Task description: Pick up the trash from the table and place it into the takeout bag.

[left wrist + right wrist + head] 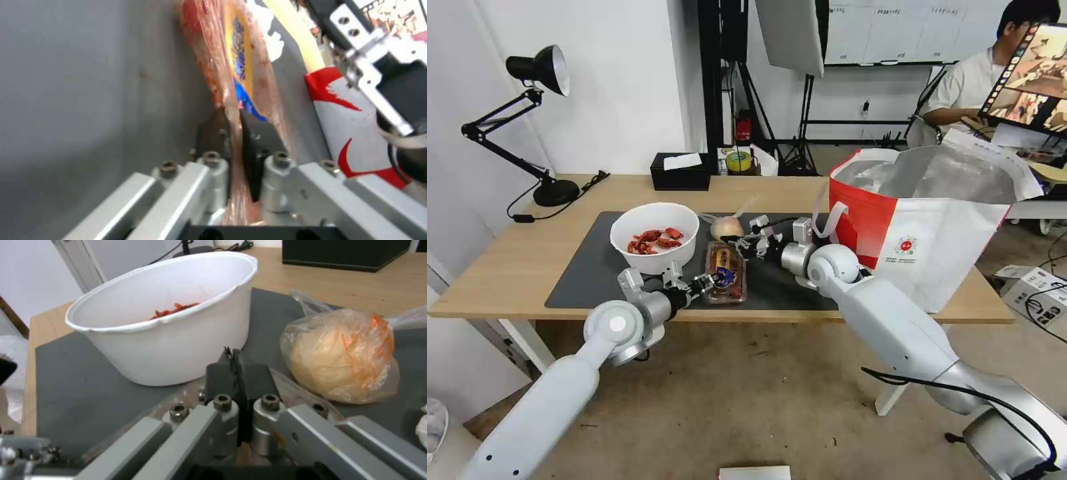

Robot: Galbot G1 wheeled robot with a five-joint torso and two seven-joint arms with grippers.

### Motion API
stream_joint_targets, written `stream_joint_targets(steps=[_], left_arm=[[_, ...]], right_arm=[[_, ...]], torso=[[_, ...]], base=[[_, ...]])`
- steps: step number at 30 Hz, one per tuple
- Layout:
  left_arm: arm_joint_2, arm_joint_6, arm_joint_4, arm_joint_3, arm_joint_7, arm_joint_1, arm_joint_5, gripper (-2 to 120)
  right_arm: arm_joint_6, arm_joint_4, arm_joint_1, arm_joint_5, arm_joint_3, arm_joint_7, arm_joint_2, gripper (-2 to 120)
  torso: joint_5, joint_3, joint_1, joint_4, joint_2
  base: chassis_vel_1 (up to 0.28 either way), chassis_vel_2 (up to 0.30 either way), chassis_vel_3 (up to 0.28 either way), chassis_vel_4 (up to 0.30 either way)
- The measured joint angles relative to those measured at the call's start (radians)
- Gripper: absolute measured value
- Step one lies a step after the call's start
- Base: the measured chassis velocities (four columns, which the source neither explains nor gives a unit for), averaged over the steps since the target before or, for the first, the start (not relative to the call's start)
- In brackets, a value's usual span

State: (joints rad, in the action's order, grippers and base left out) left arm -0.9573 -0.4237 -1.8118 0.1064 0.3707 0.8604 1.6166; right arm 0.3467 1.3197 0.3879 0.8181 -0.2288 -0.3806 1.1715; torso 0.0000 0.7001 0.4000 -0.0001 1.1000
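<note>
The clear hinged tray (725, 272) beside the white bowl (654, 235) lies lengthwise front-to-back; only the left gripper (704, 285) pinches it; label seemingly unreadable.

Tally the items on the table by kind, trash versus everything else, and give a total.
Trash: 4 - white bowl of crayfish shells, clear tray with reddish food remains, knotted clear bag with beige lump, crumpled white tissue
Containers for trash: 1 - takeout bag
Other items: 3 - black desk lamp, black tissue box, dark grey mat
Total: 8
</note>
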Motion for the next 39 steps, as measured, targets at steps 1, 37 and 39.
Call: stream_joint_targets(steps=[1,37,39], left_arm=[[0.0,0.0,0.0,0.0,0.0,0.0,0.0,4],[0.027,0.031,-0.141,0.095,0.008,0.102,0.045,0],[0.027,0.033,-0.153,0.101,0.012,0.107,0.05,0]], right_arm=[[0.0,0.0,0.0,0.0,0.0,0.0,0.0,0],[-0.241,0.453,0.325,0.184,0.176,0.264,-0.186,0],[-0.247,0.519,0.395,0.184,0.215,0.281,-0.225,0]], torso=[[0.0,0.0,0.0,0.0,0.0],[0.0,0.0,0.0,0.0002,0.0],[0.0003,0.0,0.0,0.0001,0.0]], base=[[0.0,0.0,0.0,0.0],[0.0,0.0,0.0,0.0],[0.0,0.0,0.0,0.0]])
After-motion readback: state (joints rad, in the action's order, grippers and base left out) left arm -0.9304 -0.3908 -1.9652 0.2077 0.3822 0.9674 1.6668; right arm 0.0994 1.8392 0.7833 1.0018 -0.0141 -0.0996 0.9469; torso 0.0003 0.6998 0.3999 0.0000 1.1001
